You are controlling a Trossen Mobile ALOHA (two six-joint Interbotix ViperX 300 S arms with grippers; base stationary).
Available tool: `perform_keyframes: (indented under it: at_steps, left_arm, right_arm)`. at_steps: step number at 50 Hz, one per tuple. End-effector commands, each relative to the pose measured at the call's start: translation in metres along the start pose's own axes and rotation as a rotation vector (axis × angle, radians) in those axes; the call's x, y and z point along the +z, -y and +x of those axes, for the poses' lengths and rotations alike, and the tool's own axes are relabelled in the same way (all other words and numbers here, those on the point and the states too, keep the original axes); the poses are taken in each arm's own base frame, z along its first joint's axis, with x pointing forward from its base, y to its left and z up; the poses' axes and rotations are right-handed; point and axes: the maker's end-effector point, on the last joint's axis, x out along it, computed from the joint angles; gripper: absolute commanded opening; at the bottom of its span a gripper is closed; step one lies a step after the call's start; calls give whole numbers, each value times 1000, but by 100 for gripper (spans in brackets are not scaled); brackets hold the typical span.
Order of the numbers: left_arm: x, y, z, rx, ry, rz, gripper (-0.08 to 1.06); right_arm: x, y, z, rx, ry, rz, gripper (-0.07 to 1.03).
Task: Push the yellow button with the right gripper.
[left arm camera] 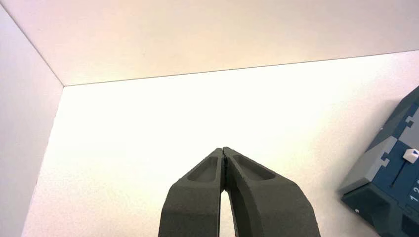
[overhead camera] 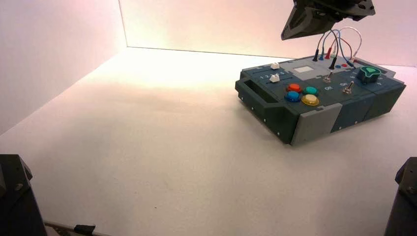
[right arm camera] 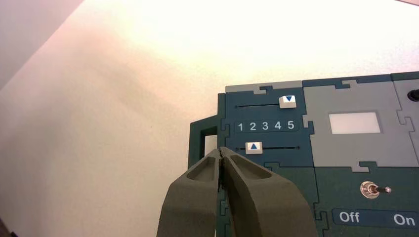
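- Right gripper (right arm camera: 221,150) hanging above the box (overhead camera: 314,120), fingers closed, gripping nothing.
- Box lettering showing "1 2 3 4 5", "Off", "On".
- Yellow button (overhead camera: 310,100) sitting untouched.

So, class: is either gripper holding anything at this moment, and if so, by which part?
Nothing is held. The right gripper is shut and empty above the box; the left gripper is shut and empty over the table.

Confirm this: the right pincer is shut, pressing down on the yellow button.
Not quite. The right pincer is shut, but it hangs above the box's left end, near the sliders, well off the yellow button. The high view shows the gap.
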Motion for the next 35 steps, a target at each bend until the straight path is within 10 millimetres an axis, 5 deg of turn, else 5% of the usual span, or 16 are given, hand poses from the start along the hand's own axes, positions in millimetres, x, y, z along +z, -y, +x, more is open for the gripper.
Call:
perform_keyframes:
  at_steps: [1, 35]
  left_arm:
    - [17, 1, 0, -1, 44, 12, -3]
    - [27, -1, -1, 3, 64, 29, -3]
  right_arm:
    - [14, -2, -3, 2, 35, 3, -2]
    - [11, -4, -4, 14, 18, 0, -2]
